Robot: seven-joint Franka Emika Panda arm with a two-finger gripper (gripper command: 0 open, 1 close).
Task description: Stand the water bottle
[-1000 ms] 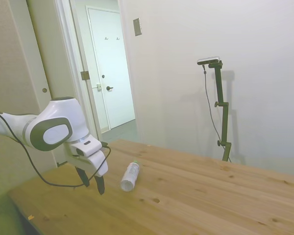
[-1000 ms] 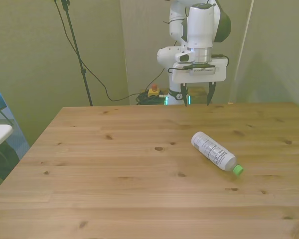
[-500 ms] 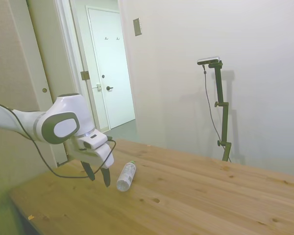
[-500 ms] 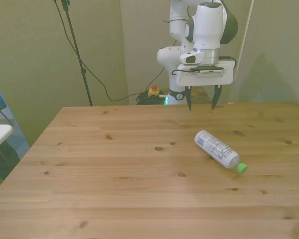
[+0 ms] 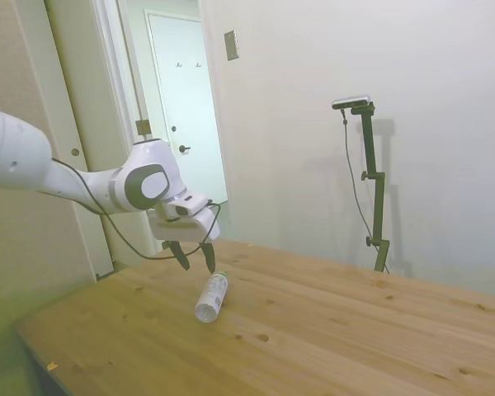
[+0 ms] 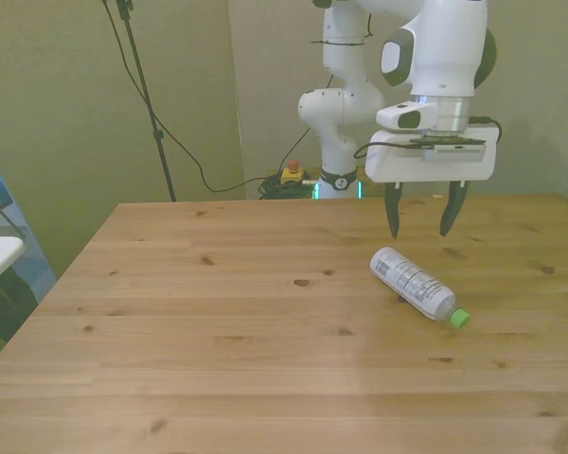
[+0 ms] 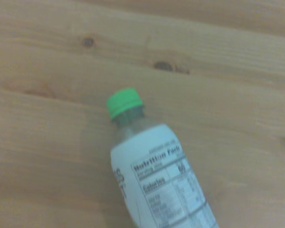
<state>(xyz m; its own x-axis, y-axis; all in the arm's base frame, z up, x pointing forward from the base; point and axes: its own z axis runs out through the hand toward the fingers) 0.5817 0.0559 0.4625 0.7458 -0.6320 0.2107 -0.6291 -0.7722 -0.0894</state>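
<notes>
The gripper (image 6: 423, 220) hangs above the table (image 6: 218, 312) with its two fingers spread wide and pointing straight down, empty, nothing between them. It sits over the water bottle (image 6: 413, 286), a little toward the bottle's base end in the front view and clear of it, not touching. That height and the wide spread look like the set-up for a descent onto the bottle's body (a judgement, since the fingers have not closed on anything).

The water bottle (image 5: 212, 297) lies on its side on the bare wood, its green cap (image 6: 456, 319) pointing away from the robot's base and toward the front view's right. In the wrist view the bottle (image 7: 156, 183) fills much of the patch, label up with printed nutrition text showing, and the cap (image 7: 125, 102) is screwed on. Whether there is any liquid inside cannot be told; the label hides most of the clear wall. The bottle must still be tipped upright onto its base.
</notes>
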